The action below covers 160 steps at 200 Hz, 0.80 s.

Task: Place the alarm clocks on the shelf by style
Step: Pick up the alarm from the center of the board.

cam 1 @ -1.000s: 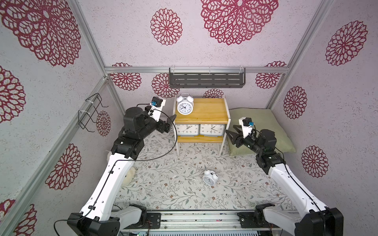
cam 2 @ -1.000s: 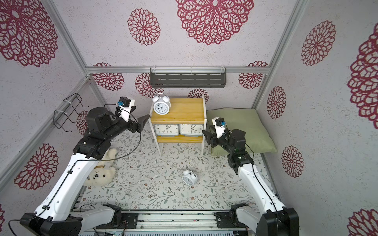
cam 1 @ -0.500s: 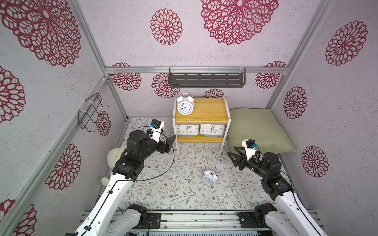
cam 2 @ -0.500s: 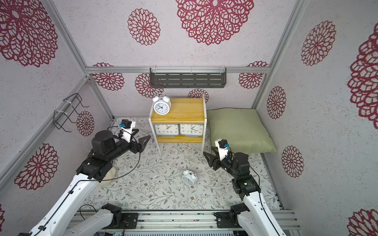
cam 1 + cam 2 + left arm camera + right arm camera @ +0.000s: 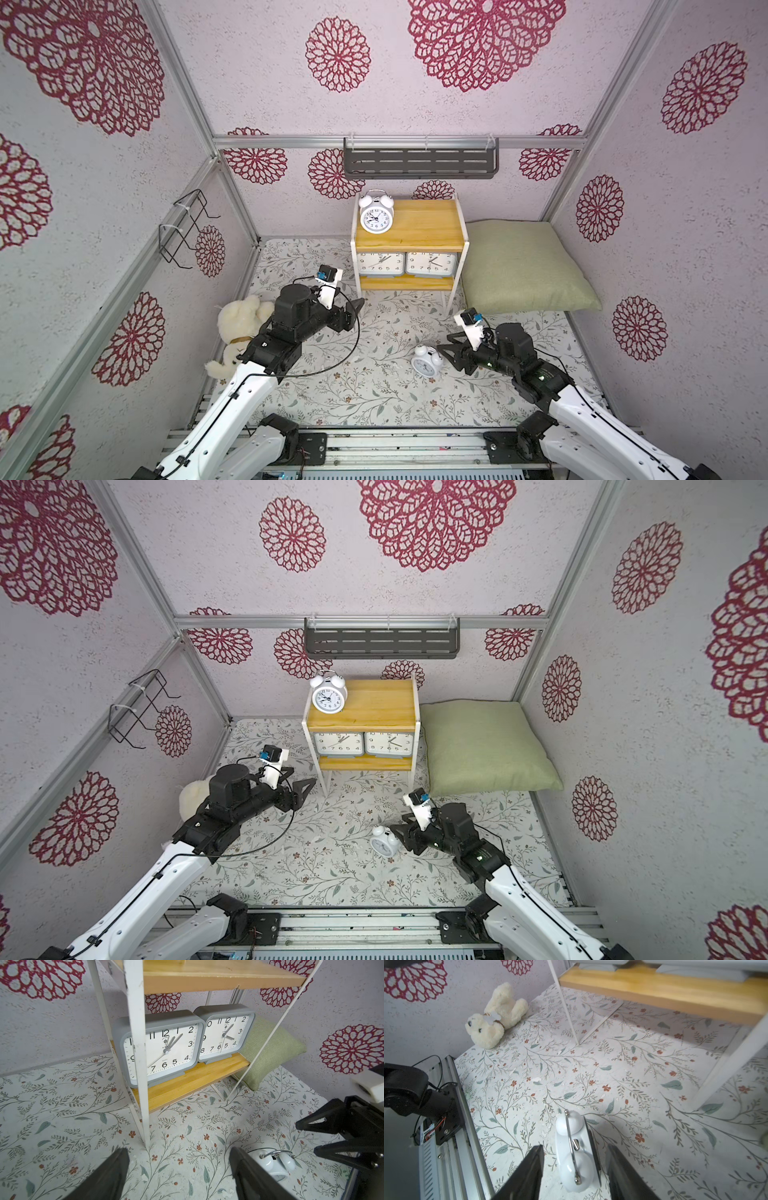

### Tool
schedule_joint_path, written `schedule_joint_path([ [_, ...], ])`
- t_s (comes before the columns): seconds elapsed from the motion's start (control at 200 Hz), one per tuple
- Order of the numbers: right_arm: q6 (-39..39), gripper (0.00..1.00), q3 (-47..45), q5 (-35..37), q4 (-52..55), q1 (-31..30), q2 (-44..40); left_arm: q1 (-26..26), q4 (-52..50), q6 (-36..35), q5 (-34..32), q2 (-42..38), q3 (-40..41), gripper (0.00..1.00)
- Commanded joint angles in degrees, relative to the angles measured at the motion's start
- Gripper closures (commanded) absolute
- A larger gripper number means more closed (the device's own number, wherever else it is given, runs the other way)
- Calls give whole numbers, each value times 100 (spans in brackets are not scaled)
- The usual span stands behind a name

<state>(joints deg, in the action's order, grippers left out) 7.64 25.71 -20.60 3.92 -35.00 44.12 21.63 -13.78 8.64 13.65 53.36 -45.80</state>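
My right claw [image 5: 574,1147] stands open around the small round clock [image 5: 424,365] lying on the worktop [image 5: 374,386] before the shelf [image 5: 415,224]. It looks light and slippery; I should grip its body, not the thin handle [image 5: 569,1132].

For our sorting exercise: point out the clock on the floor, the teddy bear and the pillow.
Clock on the floor [image 5: 423,366]: in a top view, its dial.
Teddy bear [image 5: 483,1029]: right wrist view, its head.
Pillow [image 5: 523,266]: in a top view, its middle.
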Motion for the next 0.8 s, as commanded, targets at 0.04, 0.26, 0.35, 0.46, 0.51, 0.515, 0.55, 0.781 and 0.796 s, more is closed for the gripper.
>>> schedule_joint_path([
  [0.04,-256,50,271,228,90,-308,194,89,293,110,-50,-3,124,17],
  [0.26,-367,54,338,598,223,-520,428,157,306,151,-149,67,177,17],
  [0.35,-377,55,346,697,190,-556,482,157,332,142,-169,69,194,16],
  [0.46,-385,58,347,749,124,-586,526,165,370,151,-143,93,212,16],
  [0.51,-394,60,347,725,101,-595,566,159,368,155,-126,110,212,17],
  [0.515,-394,61,347,725,100,-600,569,158,368,150,-126,111,212,17],
  [0.55,-398,62,346,715,91,-604,601,165,374,146,-107,129,219,17],
  [0.781,-455,75,339,726,52,-648,789,171,367,118,-12,226,221,18],
  [0.796,-456,76,338,733,49,-648,789,167,371,112,-1,232,221,18],
])
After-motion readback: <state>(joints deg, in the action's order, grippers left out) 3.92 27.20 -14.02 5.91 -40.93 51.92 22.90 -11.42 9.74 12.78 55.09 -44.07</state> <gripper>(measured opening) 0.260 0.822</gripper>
